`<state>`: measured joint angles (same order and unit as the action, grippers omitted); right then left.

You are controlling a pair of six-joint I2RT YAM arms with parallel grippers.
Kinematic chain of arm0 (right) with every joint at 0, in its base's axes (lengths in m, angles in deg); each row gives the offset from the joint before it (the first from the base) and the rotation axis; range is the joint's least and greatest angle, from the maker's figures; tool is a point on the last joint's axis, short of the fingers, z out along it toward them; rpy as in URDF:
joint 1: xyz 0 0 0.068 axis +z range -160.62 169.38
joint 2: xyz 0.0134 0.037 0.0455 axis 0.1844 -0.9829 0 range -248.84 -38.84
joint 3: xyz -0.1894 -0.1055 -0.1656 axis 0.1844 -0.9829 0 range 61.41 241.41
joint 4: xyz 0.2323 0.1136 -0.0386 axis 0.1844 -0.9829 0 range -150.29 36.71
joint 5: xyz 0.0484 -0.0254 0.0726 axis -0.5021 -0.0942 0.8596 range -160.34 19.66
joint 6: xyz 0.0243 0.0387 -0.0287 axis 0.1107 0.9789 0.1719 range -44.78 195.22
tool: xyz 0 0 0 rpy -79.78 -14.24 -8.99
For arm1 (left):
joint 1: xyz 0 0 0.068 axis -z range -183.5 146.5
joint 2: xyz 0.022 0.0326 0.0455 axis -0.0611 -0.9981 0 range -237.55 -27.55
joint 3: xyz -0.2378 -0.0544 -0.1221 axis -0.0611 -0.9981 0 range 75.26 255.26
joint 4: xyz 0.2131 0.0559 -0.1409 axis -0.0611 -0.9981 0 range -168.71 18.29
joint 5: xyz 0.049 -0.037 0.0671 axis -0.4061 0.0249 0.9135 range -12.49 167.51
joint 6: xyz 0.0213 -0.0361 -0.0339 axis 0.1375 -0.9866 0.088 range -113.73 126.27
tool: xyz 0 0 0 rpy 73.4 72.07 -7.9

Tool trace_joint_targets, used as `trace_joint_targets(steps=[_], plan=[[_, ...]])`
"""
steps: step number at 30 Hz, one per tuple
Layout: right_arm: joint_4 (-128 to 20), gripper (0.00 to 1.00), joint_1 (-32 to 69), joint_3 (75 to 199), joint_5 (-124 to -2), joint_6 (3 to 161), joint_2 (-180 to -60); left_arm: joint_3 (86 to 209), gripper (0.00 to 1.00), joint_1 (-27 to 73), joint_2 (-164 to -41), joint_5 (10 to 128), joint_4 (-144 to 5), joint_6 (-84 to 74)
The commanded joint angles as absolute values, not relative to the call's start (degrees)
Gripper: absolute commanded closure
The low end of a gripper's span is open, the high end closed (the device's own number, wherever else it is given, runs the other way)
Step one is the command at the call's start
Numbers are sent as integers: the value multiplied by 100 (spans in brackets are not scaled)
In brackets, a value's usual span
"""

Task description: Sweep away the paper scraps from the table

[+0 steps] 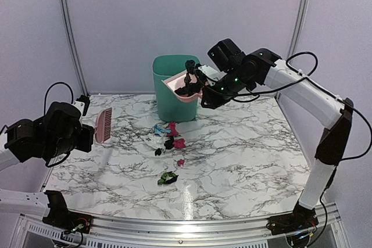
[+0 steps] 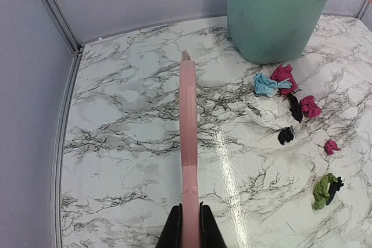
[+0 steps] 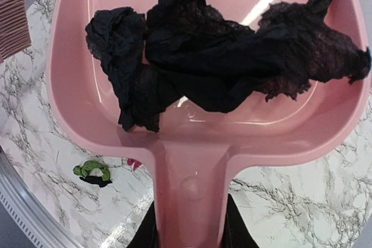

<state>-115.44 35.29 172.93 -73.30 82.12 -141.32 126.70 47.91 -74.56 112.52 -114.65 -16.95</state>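
Observation:
My right gripper [image 1: 204, 87] is shut on the handle of the pink dustpan [image 3: 192, 190], held in the air at the rim of the green bin [image 1: 174, 88]. Black crumpled paper [image 3: 232, 50] fills the pan. My left gripper [image 1: 90, 137] is shut on the pink brush [image 2: 188, 143], held above the marble table [image 1: 244, 161] at its left. Paper scraps lie mid-table: a pink, blue, white and black cluster [image 1: 168, 135], a small pink bit [image 1: 181, 162] and a green-black bit [image 1: 168, 178]. They also show in the left wrist view [image 2: 285, 100].
The green bin stands at the back middle of the table, also in the left wrist view [image 2: 279, 10]. Grey walls close the back and sides. The metal front edge [image 1: 186, 225] runs between the arm bases.

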Motion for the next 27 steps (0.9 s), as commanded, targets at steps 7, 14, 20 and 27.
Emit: trace_joint_targets(steps=[7, 14, 20, 27], plan=[[-11205, 100, 3248, 18939, -5977, 8443, -15299, 12306, 100, 4776, -6967, 11260, -11135, -1762], [-10214, 100, 3007, 19148, -5013, 8896, -15617, 12283, 100, 4778, -7038, 11219, -11092, -1720], [-9519, 100, 2897, 19332, -4309, 9239, -15981, 12282, 100, 4777, -7062, 11218, -11091, -1723], [-8370, 100, 2645, 19322, -3627, 10032, -16227, 12278, 100, 4774, -7113, 11217, -11083, -1716]])
